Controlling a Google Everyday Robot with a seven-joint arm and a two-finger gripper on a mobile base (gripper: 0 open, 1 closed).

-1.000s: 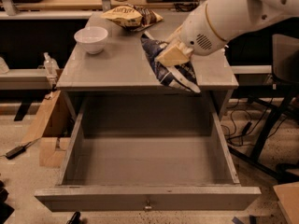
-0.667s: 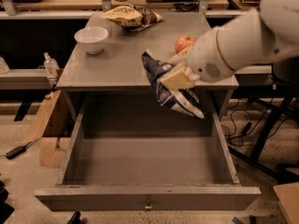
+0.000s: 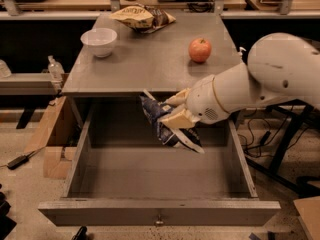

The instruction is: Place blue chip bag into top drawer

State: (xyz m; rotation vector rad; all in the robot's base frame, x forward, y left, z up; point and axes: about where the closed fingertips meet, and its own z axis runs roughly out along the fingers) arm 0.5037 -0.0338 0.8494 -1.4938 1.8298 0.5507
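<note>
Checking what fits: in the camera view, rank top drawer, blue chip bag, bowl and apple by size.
1. top drawer
2. blue chip bag, in the gripper above the drawer
3. bowl
4. apple
Bag is nearer, so bag-versus-bowl is unsure.

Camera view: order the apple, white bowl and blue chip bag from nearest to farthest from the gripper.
Gripper over the top drawer:
1. blue chip bag, in its grip
2. apple, tabletop right
3. white bowl, tabletop left

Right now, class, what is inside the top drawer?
The top drawer shows only bare grey floor, with nothing seen lying on it. The gripper, shut on the blue chip bag, hangs over its rear, covering part of the back floor and wall.
</note>
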